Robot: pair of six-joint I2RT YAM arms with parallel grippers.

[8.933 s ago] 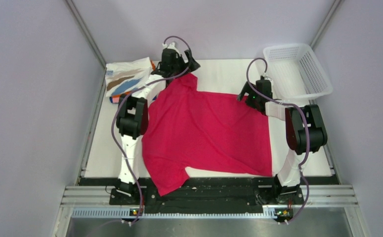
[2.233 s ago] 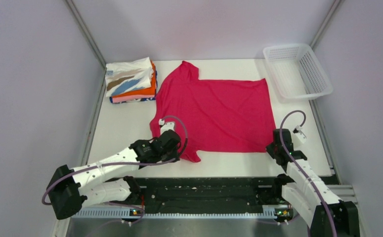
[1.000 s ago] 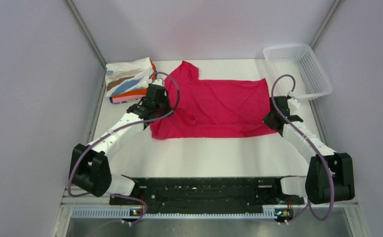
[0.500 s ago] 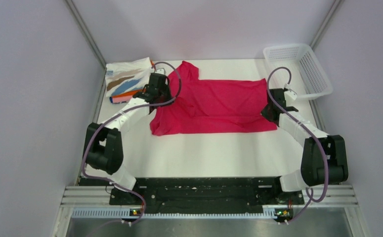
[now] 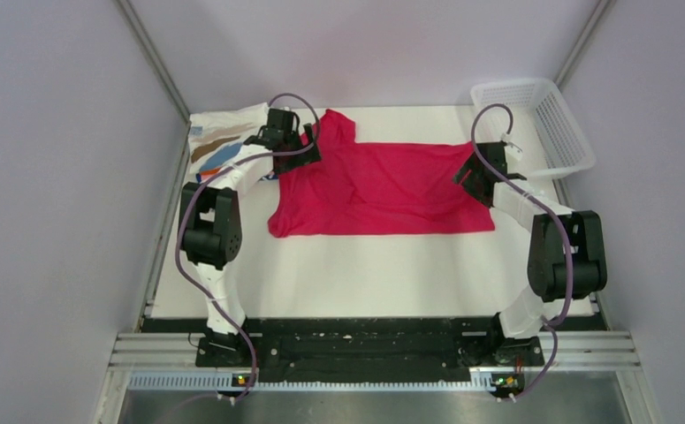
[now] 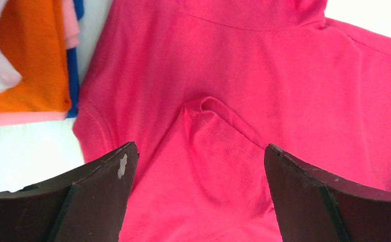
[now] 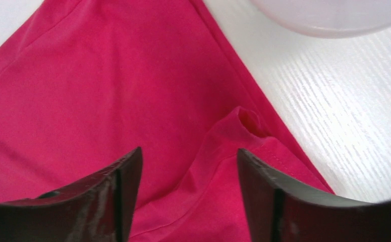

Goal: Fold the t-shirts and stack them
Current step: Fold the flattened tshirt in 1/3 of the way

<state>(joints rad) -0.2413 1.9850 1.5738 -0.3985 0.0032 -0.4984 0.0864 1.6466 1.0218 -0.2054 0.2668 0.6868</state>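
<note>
The magenta-red t-shirt (image 5: 383,190) lies folded in half across the back of the table, its front layer laid over the rear one. My left gripper (image 5: 301,152) hovers open over the shirt's left rear corner. In the left wrist view the left gripper (image 6: 199,148) has its jaws wide apart above a doubled-over hem (image 6: 208,118), gripping nothing. My right gripper (image 5: 467,174) is open over the shirt's right end. In the right wrist view the right gripper (image 7: 189,151) stands above a small cloth loop (image 7: 246,123), free of it. Folded t-shirts (image 5: 224,141) are stacked at the back left.
A white mesh basket (image 5: 568,132) stands at the back right, just beyond the right gripper. The stack's orange (image 6: 26,60), pink and blue layers sit close to the left of the left gripper. Bare white table (image 5: 365,274) lies in front of the shirt.
Both grippers carried the shirt's near edge toward the back, folding it in half. They were shut on the cloth and now stand open, with the cloth released.
</note>
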